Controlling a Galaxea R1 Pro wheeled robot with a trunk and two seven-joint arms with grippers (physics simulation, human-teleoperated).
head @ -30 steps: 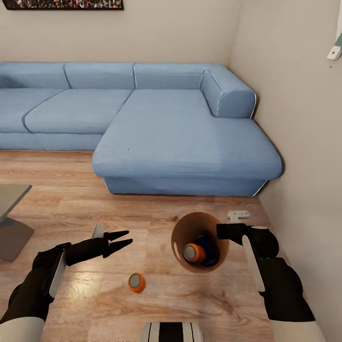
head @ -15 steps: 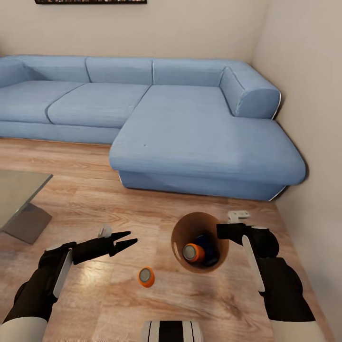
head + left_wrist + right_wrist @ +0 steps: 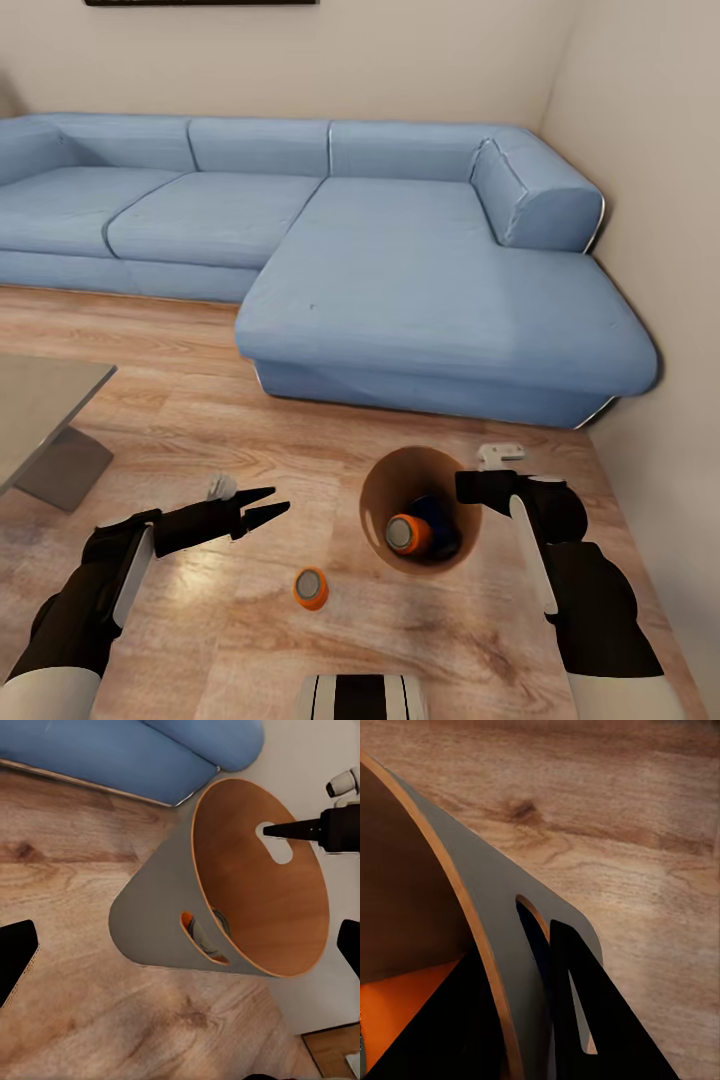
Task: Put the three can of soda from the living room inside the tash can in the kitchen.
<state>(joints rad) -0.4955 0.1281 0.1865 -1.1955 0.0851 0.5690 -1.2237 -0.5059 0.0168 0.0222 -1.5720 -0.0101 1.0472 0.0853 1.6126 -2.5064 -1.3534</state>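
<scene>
**A:** What did the head camera show?

**B:** A living room with a blue sectional sofa and a wood floor. The right gripper held the trash can by its rim, above the floor and tilted toward the camera. One orange soda can lay inside it against something dark. A second soda can stood upright on the floor, between the bin and the left gripper, whose two pointed fingers were slightly apart and empty.

**B:** A coffee table corner sat at the left edge.

**A:** And the left wrist camera?

**B:** It looked across at the bin, a tapered bucket with a handle slot in its wall. A sliver of orange can showed through the near slot, and a black fingertip reached over the rim in front of the far slot.

**A:** The right wrist camera?

**B:** The bin wall close up, clamped between the right gripper's fingers, one finger passing the slot. Orange showed inside.

**A:** How would the loose can likely handle?

**B:** Probably light, rigid and smooth, so prone to rolling or slipping. I would grasp it across the middle of its side, fingers squarely opposite.
</scene>
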